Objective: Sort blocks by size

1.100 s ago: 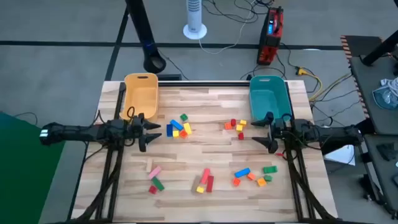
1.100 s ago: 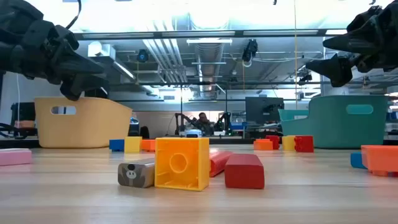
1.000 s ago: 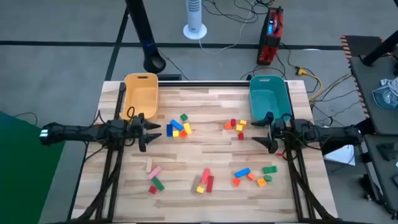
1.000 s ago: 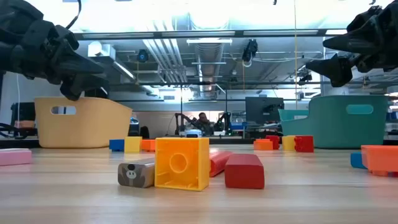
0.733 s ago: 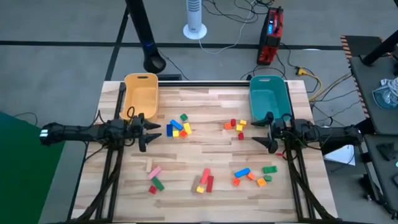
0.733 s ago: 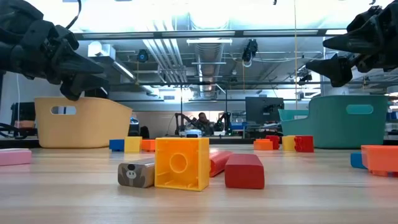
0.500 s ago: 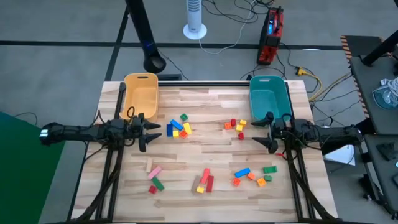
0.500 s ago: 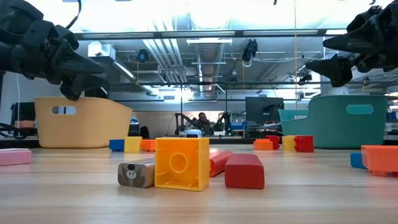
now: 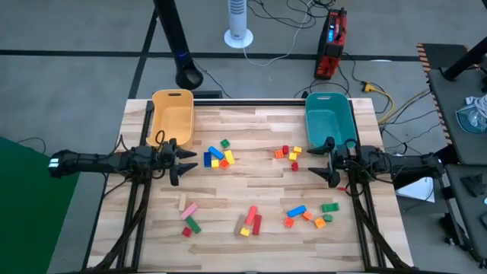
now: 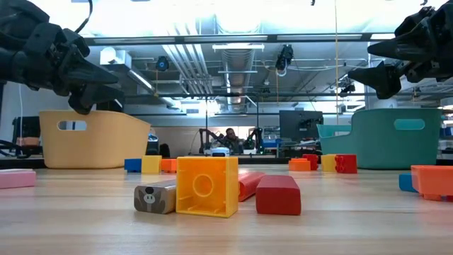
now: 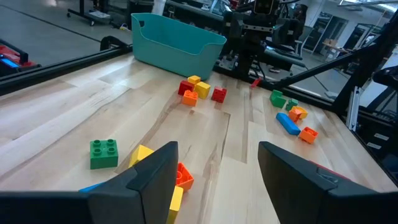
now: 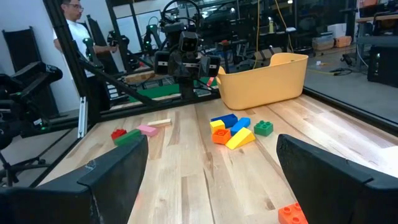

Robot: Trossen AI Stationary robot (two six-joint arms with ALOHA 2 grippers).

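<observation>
I am holding my left gripper (image 9: 185,162) at mid-left of the high view, fingers spread, grasping nothing. My right gripper (image 9: 319,162) is hovering at mid-right, likewise spread and empty. The blocks (image 9: 218,154) are lying scattered in clusters across the table (image 9: 251,129) between them, centre and lower frame.

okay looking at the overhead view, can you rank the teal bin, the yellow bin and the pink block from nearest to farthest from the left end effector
1. The yellow bin: just behind the left end effector, on the table's left side.
2. The pink block: toward the front edge, on the same left side, a little farther off than the bin.
3. The teal bin: clearly farthest, across the table at its back right, beside the right end effector.
</observation>
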